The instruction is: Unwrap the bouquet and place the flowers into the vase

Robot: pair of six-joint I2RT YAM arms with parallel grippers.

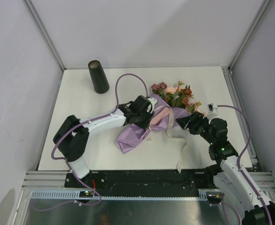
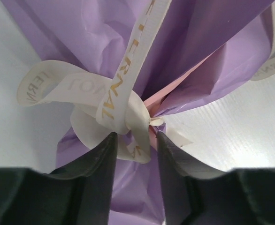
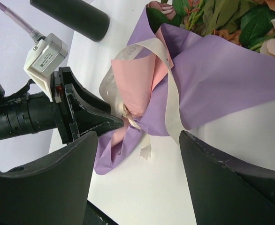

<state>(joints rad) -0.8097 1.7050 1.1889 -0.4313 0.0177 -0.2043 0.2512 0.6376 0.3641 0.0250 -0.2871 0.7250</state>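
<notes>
Left end effector (image 2: 135,137) astride ribbon knot (image 2: 127,117), grip indistinct.

A lab test cell — white table (image 1: 128,82), aluminium rails (image 1: 43,180), plain walls (image 1: 147,28) all round.

Left arm (image 1: 100,123) reaching forward, left hand (image 2: 135,138) part-open, right arm (image 1: 223,151) folded inward, right hand (image 3: 138,136) spread wide
</notes>
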